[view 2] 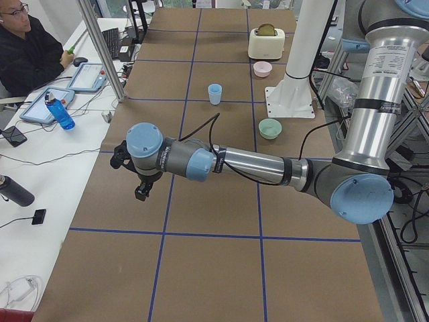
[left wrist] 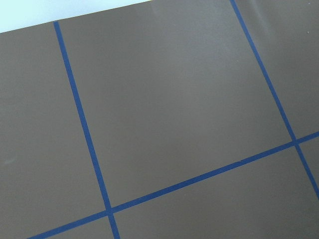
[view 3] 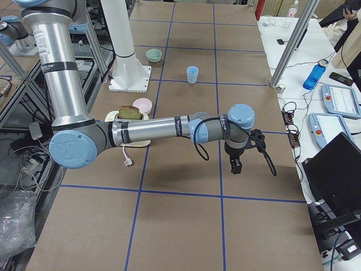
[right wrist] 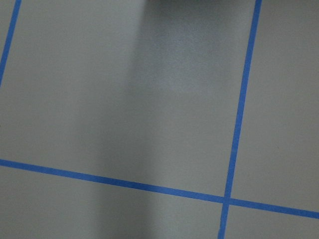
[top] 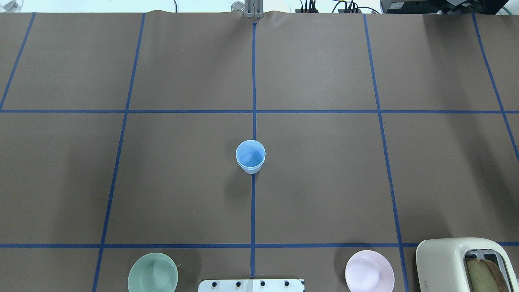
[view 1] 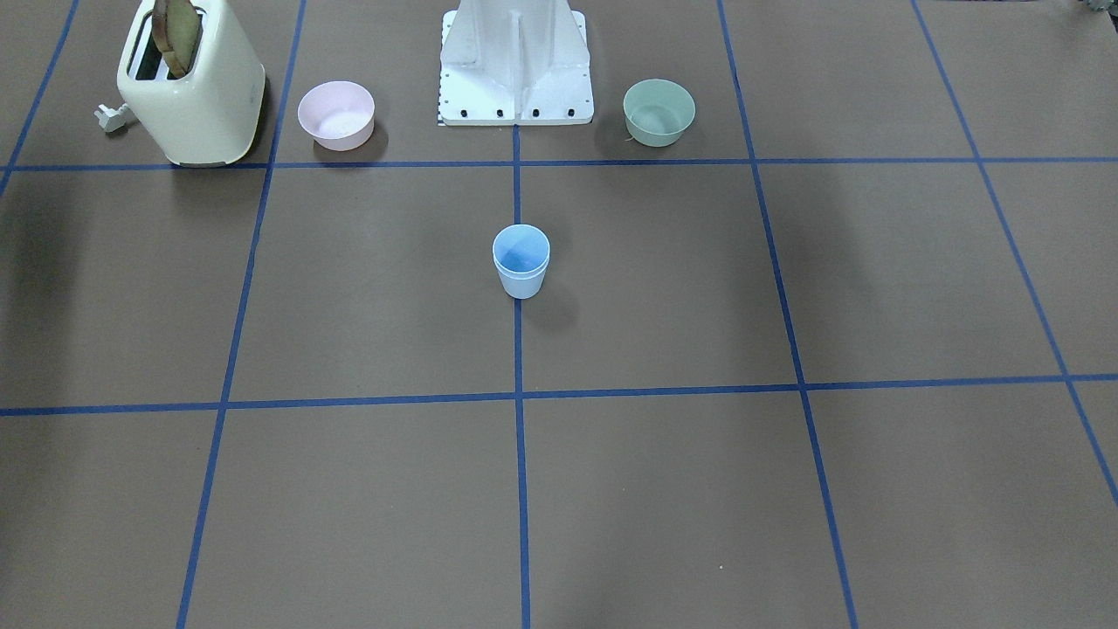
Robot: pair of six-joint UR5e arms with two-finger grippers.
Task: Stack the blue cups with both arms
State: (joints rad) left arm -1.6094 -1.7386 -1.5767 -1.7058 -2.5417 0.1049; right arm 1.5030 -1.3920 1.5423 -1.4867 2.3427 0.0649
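The two blue cups stand nested one inside the other, upright on the centre tape line of the table; two rims show close together. The stack also shows in the overhead view and far off in both side views. Both arms are stretched out away from the cups. The left gripper hangs over the table's left end and shows only in the exterior left view. The right gripper hangs over the right end and shows only in the exterior right view. Both are wide open. Both wrist views show only bare table and tape.
A cream toaster with a slice of bread, a pink bowl and a mint-green bowl stand beside the white base pedestal. An operator sits at a side desk with tablets and a blue bottle.
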